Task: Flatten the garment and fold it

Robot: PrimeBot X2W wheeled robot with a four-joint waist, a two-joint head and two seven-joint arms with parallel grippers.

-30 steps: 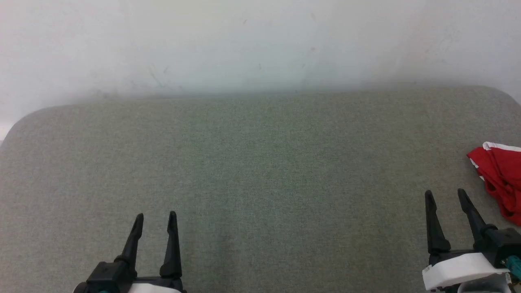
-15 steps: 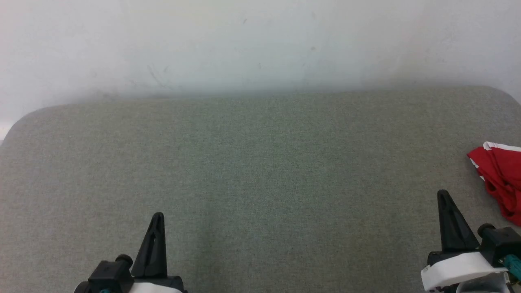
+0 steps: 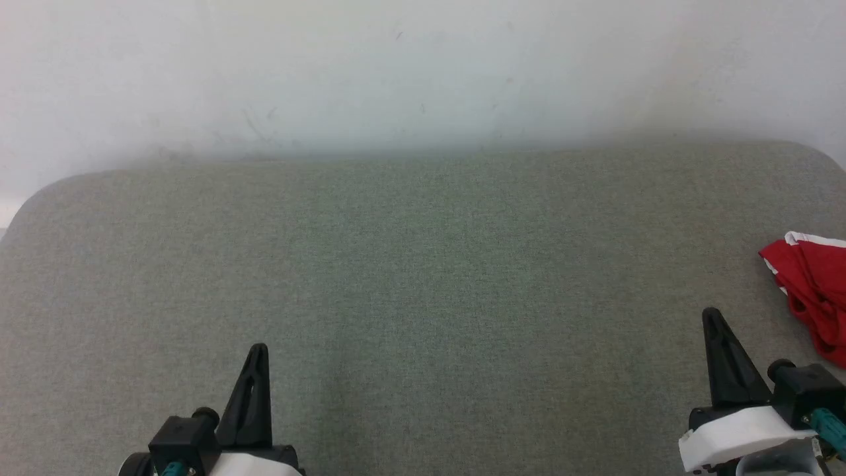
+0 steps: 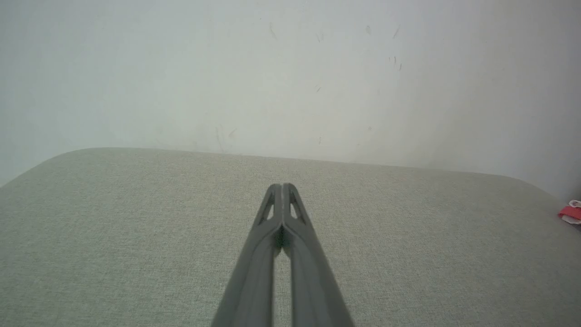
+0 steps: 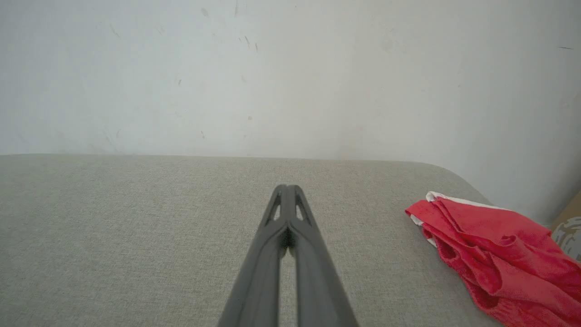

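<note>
The red garment [image 3: 814,291] lies crumpled at the far right of the grey-green cushioned surface [image 3: 423,277], cut off by the picture's edge, with a white stripe along its top. In the right wrist view the garment [image 5: 494,254] is a bunched heap to the right of my fingers. My right gripper [image 3: 712,316] is shut and empty, a short way left of the garment and apart from it. At the lower left, my left gripper [image 3: 258,350] is shut on nothing, far from the cloth. A sliver of the garment [image 4: 571,212] shows at the left wrist view's right edge.
A pale scuffed wall [image 3: 423,73] rises right behind the cushioned surface. The surface has rounded far corners at left and right. A brownish object [image 5: 567,227] shows past the garment at the right wrist view's edge.
Both grippers have gone from open a second ago to shut. The arms have hardly moved, and the garment lies where it did.
</note>
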